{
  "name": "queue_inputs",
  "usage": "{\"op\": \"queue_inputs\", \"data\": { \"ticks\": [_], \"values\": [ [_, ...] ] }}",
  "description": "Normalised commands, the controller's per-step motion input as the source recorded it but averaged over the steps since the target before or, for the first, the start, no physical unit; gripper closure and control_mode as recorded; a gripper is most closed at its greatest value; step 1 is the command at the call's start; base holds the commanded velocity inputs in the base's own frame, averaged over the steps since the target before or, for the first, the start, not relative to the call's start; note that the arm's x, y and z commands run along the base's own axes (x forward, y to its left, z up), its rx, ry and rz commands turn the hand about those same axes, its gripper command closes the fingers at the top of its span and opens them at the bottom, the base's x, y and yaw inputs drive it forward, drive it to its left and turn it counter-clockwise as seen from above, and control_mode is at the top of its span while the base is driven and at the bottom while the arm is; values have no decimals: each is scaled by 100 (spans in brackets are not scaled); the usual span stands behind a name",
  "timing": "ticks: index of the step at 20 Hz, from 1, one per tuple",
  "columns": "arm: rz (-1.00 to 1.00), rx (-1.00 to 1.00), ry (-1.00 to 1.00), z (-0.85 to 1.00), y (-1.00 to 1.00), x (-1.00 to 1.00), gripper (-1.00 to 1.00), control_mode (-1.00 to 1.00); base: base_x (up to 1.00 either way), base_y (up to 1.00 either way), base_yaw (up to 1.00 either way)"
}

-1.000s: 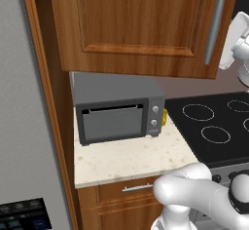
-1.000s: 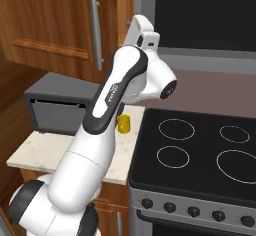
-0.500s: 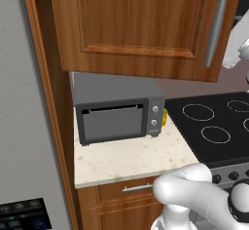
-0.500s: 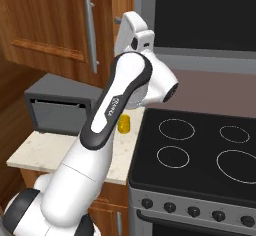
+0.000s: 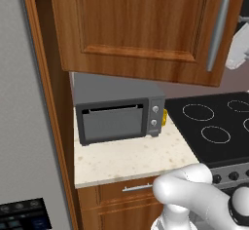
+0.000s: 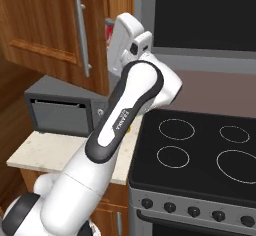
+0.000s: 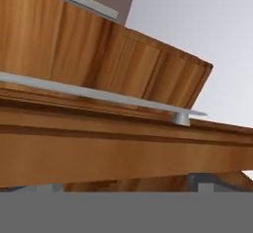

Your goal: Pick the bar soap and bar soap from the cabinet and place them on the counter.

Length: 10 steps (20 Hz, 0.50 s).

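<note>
Along the left of the left base view runs a tall grey panel (image 5: 24, 126) edged by a reddish-brown wooden upright. To its right hangs the cabinet (image 5: 141, 24), its raised-panel door partly open, the long silver bar handle (image 5: 217, 33) standing vertically near the door's right edge. Under it a grey microwave (image 5: 119, 116) sits at the back of the counter (image 5: 131, 158), a beige speckled slab, with a small yellow object (image 5: 165, 117) just beside the microwave's right side. A drawer front with a silver pull (image 5: 138, 188) lies below the counter edge. Right of the counter is the black stovetop (image 5: 214, 126) with ringed burners and a row of knobs (image 6: 192, 211) along its front.

In the right base view the white arm rises from the lower left and bends up so that the hand (image 6: 125, 42) sits just right of the cabinet handle, beside the door's edge. The hand view looks closely along the handle and the door's wooden panels. The jaws stand wide open and hold nothing. The bar soap cannot be seen with the cabinet door partly open.
</note>
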Motion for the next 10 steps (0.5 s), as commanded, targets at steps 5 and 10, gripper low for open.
{"op": "queue_inputs", "data": {
  "ticks": [5, 10],
  "values": [
    [12, -7, -8, 9, 38, -61, -100, -100, 0, 0, 0],
    [9, -8, -9, 4, 34, -73, -100, -100, 0, 0, 0]
  ]
}}
